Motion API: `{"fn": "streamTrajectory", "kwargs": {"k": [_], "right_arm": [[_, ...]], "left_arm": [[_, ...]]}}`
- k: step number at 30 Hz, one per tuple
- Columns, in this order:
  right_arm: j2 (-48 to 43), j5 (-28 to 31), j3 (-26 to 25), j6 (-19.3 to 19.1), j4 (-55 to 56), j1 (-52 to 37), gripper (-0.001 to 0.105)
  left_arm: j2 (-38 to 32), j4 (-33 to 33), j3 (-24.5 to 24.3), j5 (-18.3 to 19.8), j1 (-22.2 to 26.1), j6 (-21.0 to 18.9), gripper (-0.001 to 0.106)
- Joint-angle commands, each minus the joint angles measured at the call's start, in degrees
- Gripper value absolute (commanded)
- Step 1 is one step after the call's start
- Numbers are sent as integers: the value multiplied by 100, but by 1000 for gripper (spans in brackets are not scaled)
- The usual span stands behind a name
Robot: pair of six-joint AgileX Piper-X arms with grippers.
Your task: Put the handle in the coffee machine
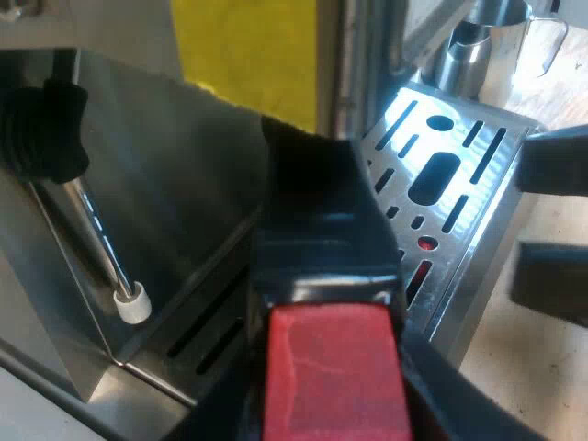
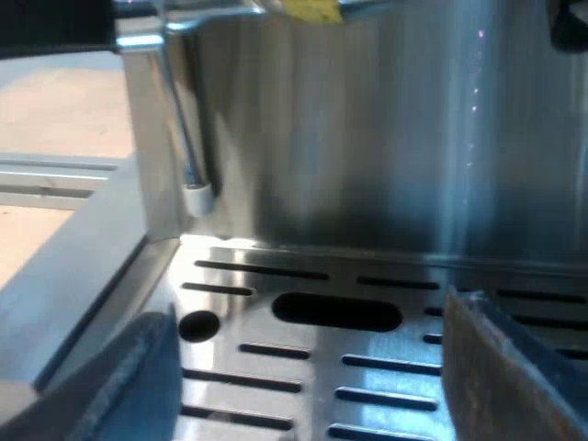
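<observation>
Left gripper [image 1: 335,404] has the holder's dark handle [image 1: 322,230] clamped. Its 2 black fingers [image 1: 469,395] sit tight on either side, right at the red end [image 1: 331,358], with no gap I can see. The handle hangs over the slotted drip tray [image 1: 478,184], with its dark end pointing in toward the machine. The metal basket end is hidden behind the handle itself, so I can't tell if it's seated in the machine or just close to it.

Right gripper [image 2: 312,312] is wide open with nothing between the jaws (only tray slots show in the gap). It sits low over the drip tray, facing the steel front of the espresso machine [image 2: 367,138]. In the left wrist view, 2 black fingers of that arm show just beside the tray's outer edge, well apart from the handle.

The steam wand [image 1: 96,239] hangs down at the tray's corner. Its white tip [image 1: 133,303] is just above the tray, and a black knob [image 1: 46,129] sits higher up on it. A metal jug [image 1: 469,55] stands on the light tabletop [image 1: 542,367] beyond the tray.
</observation>
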Motion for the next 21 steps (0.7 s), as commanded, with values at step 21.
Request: {"fn": "streamTrajectory", "kwargs": {"k": [21], "right_arm": [[1322,-316,-1325,-1190,-1413,-926,26]], "left_arm": [[-207,-196,-324,786,96,-69,0]]}}
